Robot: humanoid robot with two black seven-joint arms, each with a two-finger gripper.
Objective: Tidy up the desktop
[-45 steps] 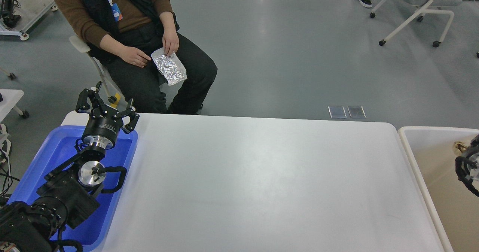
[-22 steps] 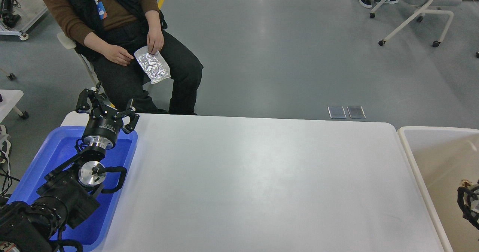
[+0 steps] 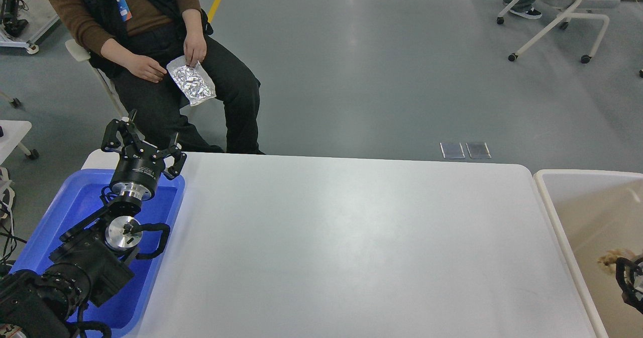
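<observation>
The desktop (image 3: 351, 237) is a wide white tabletop with rounded corners, and nothing lies on its visible surface. My left gripper (image 3: 145, 136) is open and empty, fingers pointing away from me, above the far end of the blue tray (image 3: 70, 207). Only a small black part of my right arm (image 3: 632, 285) shows at the right edge, over the beige bin (image 3: 550, 197). A small tan crumpled thing (image 3: 610, 260) sits right at its tip. I cannot tell whether it is held.
The blue tray stands on the table's left end and the beige white-rimmed bin stands off its right end. A seated person (image 3: 150, 36) just beyond the far left corner holds a silver foil bag (image 3: 191, 81). White chairs (image 3: 557, 6) stand far right.
My right arm has moved down toward me over the beige bin, and the tan thing has moved with it. The person has shifted left with the foil bag. My left arm has not moved.
</observation>
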